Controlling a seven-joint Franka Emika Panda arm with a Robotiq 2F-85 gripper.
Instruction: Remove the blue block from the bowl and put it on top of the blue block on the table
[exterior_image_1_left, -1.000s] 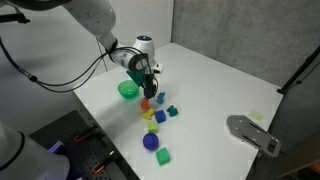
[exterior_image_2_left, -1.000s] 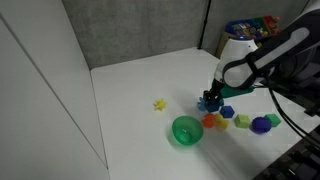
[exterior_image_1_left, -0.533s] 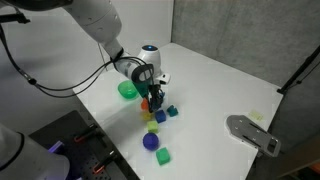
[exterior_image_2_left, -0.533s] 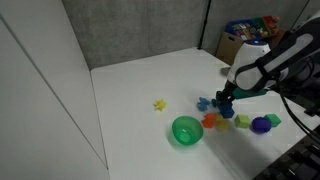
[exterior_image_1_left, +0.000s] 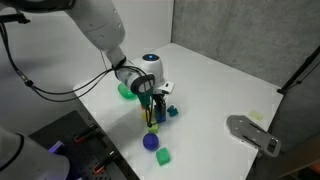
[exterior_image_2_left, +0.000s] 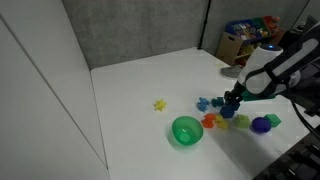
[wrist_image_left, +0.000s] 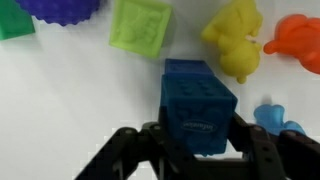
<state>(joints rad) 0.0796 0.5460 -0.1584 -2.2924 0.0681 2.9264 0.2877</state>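
Two fingers (wrist_image_left: 255, 148) of my gripper (wrist_image_left: 200, 138) are clamped on the blue block (wrist_image_left: 200, 105), one on each side of it. The block is out of the bowl (exterior_image_2_left: 187, 130) and sits low over the table (exterior_image_2_left: 140, 90), in among the scattered toys. I cannot tell whether its underside touches anything.

In the wrist view, a yellow toy (wrist_image_left: 237, 45) lies just past the block, with an orange toy (wrist_image_left: 295, 40) beside it. A pale green block (wrist_image_left: 140, 22) and the edge of a dark ball (wrist_image_left: 60, 5) are farther off. A small blue toy (wrist_image_left: 275, 118) lies close by one finger.

In both exterior views my gripper (exterior_image_1_left: 153, 108) hangs near the line of toys, apart from the bowl (exterior_image_1_left: 125, 90), which my arm partly hides in one of them. In an exterior view a yellow star (exterior_image_2_left: 158, 104) lies alone, beyond the bowl.
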